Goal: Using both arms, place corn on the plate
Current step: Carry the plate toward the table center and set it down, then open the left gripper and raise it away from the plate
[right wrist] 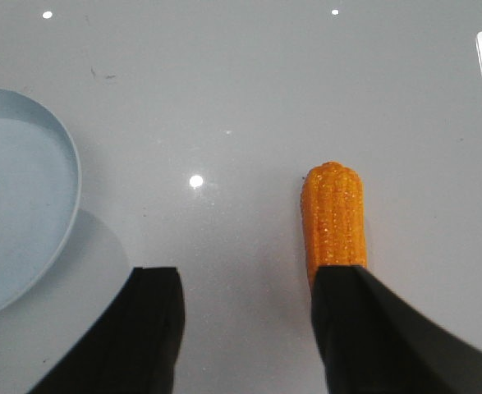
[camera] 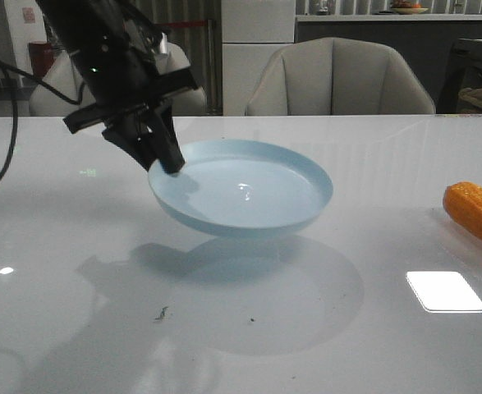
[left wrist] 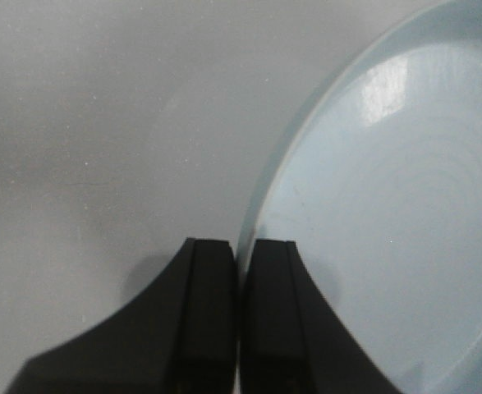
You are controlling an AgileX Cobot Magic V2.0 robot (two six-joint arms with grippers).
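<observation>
While left gripper (camera: 168, 161) clamps rim of plate (camera: 249, 197), plate hangs tilted clear of table (camera: 76, 246), shadow beneath. Left wrist view: fingers (left wrist: 212, 312) pinched tight on plate edge. Corn (camera: 476, 213) lies on table well to right of plate. Right gripper (right wrist: 245, 328) spread wide, one finger overlapping near end of corn (right wrist: 333, 217) in view but not touching it.

The round, shallow pale-blue plate (camera: 249, 193) with a low raised rim is lifted clear of the table, tilted, and empty; its shadow falls on the surface below. The stubby orange corn cob (camera: 476, 213) with rows of bumpy kernels lies on its side, well apart from the plate.
</observation>
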